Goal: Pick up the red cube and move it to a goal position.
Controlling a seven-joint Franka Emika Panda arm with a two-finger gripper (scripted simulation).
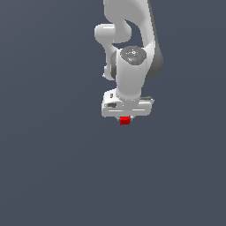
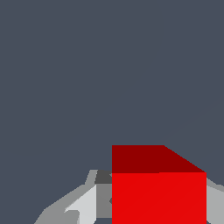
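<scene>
The red cube point(image 1: 125, 120) shows just under the white hand of my gripper point(image 1: 126, 115) in the exterior view, near the middle of the picture. In the wrist view the red cube point(image 2: 157, 192) fills the space between my two grey fingers point(image 2: 83, 205), which press against its sides. The gripper point(image 2: 158, 205) is shut on the cube. The fingertips show just under the hand in the exterior view. How high the cube is above the floor cannot be told.
A plain dark grey-blue surface point(image 1: 48, 167) lies all around. The white arm point(image 1: 130, 39) rises toward the top of the exterior view. No goal marker shows.
</scene>
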